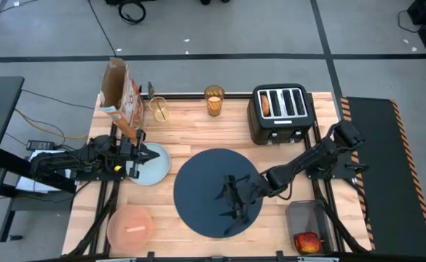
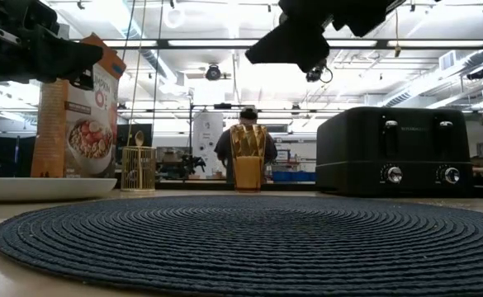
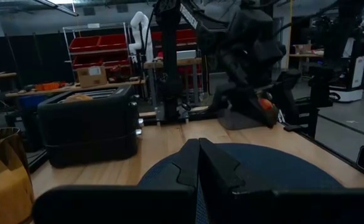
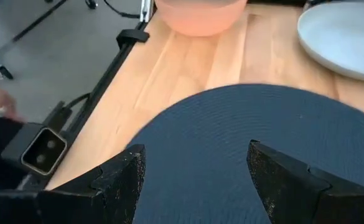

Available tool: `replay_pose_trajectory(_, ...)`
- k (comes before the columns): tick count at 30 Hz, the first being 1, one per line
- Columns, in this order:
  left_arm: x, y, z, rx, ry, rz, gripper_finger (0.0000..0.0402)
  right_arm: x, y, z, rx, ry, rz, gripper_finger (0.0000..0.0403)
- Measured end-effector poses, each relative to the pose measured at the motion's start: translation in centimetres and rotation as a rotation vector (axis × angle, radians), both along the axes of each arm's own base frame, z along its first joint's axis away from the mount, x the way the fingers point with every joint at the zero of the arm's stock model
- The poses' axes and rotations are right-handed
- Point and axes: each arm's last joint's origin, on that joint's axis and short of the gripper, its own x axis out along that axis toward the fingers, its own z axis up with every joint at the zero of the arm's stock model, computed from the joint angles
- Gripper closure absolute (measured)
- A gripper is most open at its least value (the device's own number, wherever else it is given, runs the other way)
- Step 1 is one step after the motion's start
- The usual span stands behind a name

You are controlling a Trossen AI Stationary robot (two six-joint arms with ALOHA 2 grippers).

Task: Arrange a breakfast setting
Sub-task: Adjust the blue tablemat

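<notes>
Right gripper [image 1: 231,200]: hung over the dark-blue mat [image 1: 216,191], fingers [image 4: 116,180] spread apart with only mat weave showing between them; nothing held.
Left gripper [image 1: 148,154]: fingers pressed together, empty, poised over the near edge of the pale-blue plate [image 1: 154,169] at the table's left side.
Mat position: centre of the wooden table [image 1: 198,124], lying flat; nothing rested on it.
Plate: just left of the mat, close to its rim but apart from it.
Pink bowl [image 1: 130,227]: front-left corner of the table, well apart from the mat; a small pale strip lay inside, too small to identify.
Amber tumbler [image 1: 214,100]: upright at the back edge, behind the mat.
Small gold wire holder [image 1: 159,109]: upright at the back, left of the tumbler, with a gold spoon [image 2: 139,139] standing in it.
Bagel [image 1: 265,106]: sat in the leftmost slot of the black toaster [image 1: 282,113], back right.
Red apple [image 1: 308,241]: in a grey tray [image 1: 307,218] at the front-right corner.
Cereal box [image 1: 121,98]: upright at the back-left corner, top flap open.
Background: a person [image 2: 248,136] stood in the room beyond the table, seen in the low view behind the tumbler.
</notes>
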Motion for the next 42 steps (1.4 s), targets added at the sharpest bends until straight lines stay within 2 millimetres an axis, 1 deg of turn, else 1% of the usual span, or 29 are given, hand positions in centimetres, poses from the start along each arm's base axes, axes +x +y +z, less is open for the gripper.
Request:
replay_pose_trajectory(5,0.0,0.0,0.0,0.0,0.0,0.0,0.0384,-1.1,-0.2,-0.9,-0.033,0.15,-0.024,0.0118)
replay_pose_trajectory(8,0.0,0.0,0.0,0.0,-0.001,0.0,0.0384,-1.5,-0.5,-0.9,-0.058,0.183,-0.064,0.0118)
replay_pose_trajectory(11,0.0,0.0,0.0,0.0,-0.002,0.0,0.0384,-1.3,-0.9,-0.8,-0.055,0.192,-0.073,0.0113)
replay_pose_trajectory(12,0.0,0.0,0.0,0.0,-0.001,0.0,0.0384,-1.1,-1.0,-0.7,-0.054,0.202,-0.066,0.0109)
replay_pose_trajectory(15,0.0,0.0,0.0,0.0,-0.001,0.0,0.0384,0.5,-1.5,0.2,-0.047,0.225,-0.075,0.0091)
replay_pose_trajectory(18,0.0,0.0,0.0,0.0,-0.002,0.0,0.0384,2.3,-1.6,0.9,-0.09,0.263,-0.076,0.0069)
replay_pose_trajectory(20,0.0,0.0,0.0,0.0,0.0,0.0,0.0384,3.0,-1.6,0.8,-0.133,0.293,-0.071,0.0057)
replay_pose_trajectory(22,0.0,0.0,0.0,0.001,-0.004,0.0,0.0384,3.5,-1.5,-0.1,-0.138,0.317,-0.076,0.0052)
replay_pose_trajectory(26,0.0,0.0,0.0,0.0,-0.004,0.0,0.0384,4.5,-1.7,-2.7,-0.087,0.38,-0.095,0.0056)
replay_pose_trajectory(29,0.0,0.0,0.0,0.0,-0.003,0.0,0.0384,5.0,-2.4,-4.8,-0.081,0.445,-0.143,0.0057)
replay_pose_trajectory(31,0.0,0.0,0.0,0.0,-0.001,0.0,0.0384,5.0,-2.9,-5.8,-0.075,0.504,-0.163,0.0057)
replay_pose_trajectory(33,0.0,0.0,0.0,0.0,-0.003,0.0,0.0384,5.0,-3.4,-6.2,-0.062,0.542,-0.168,0.0057)
replay_pose_trajectory(35,0.0,0.0,0.0,0.0,-0.001,0.0,0.0384,4.9,-3.8,-6.2,-0.052,0.569,-0.166,0.0057)
replay_pose_trajectory(39,0.0,0.0,0.0,0.0,-0.001,0.0,0.0384,4.9,-4.7,-6.1,-0.048,0.589,-0.18,0.0057)
replay_pose_trajectory(42,0.0,0.0,0.0,0.0,-0.002,0.0,0.0384,5.1,-5.6,-6.5,-0.072,0.598,-0.193,0.0057)
